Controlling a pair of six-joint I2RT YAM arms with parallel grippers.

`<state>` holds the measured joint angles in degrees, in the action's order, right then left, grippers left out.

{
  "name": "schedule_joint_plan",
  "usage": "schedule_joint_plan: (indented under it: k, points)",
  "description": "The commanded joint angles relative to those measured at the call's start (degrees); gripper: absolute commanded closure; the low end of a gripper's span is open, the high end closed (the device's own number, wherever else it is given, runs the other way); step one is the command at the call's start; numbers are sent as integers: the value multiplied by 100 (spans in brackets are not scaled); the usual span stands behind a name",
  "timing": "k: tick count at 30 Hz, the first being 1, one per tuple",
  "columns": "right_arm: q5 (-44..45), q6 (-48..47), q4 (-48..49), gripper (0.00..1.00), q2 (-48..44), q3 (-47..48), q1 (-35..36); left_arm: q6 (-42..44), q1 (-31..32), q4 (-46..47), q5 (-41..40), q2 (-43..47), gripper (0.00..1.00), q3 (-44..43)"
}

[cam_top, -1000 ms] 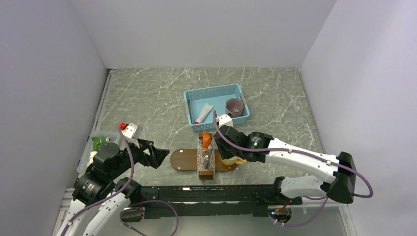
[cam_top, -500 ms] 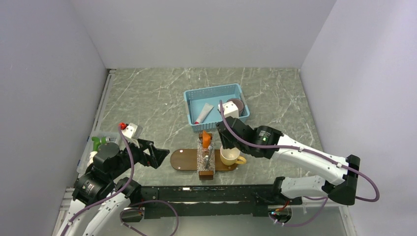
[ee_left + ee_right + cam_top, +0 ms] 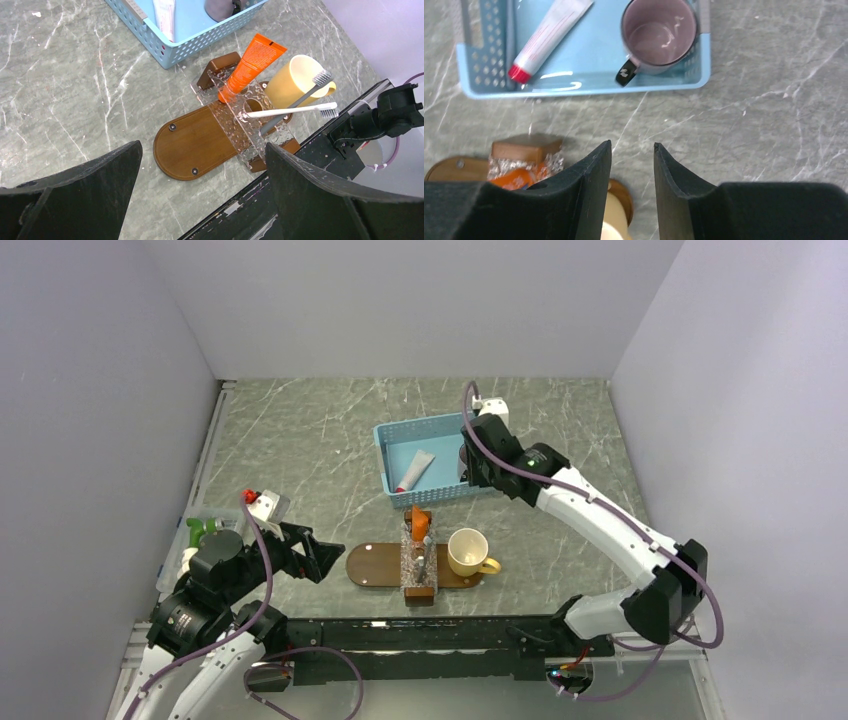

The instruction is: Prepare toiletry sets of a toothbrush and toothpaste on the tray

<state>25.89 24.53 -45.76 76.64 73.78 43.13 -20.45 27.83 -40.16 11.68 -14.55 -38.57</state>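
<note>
well apart from right claw — toothpaste

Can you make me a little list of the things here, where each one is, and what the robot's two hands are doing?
tray: brown oval board
holder: clear rack across the tray
toothpaste: orange, leaning in the holder
toothbrushes: two, resting on the holder
yellow cup: tray's right end
basket: blue, holds a white tube and a purple mug
left gripper: open, empty, left of the tray
right gripper: slightly open, empty, by the basket
</note>
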Motion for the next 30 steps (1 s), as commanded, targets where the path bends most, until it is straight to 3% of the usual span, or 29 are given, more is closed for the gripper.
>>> schedule_joint_plan:
  k: [1, 15, 30]
  points:
    - [-301, -272, 432, 61, 217, 324, -564, -12, -24, 158, -26, -13, 1, 25]
    - [-1208, -329, 969, 62, 1709, 763, -1800, -3, -29, 172, 27, -33, 1, 33]
    - [-1143, -309, 903, 63, 2500, 1194, -2076, -21, -24, 158, -32, -70, 1, 25]
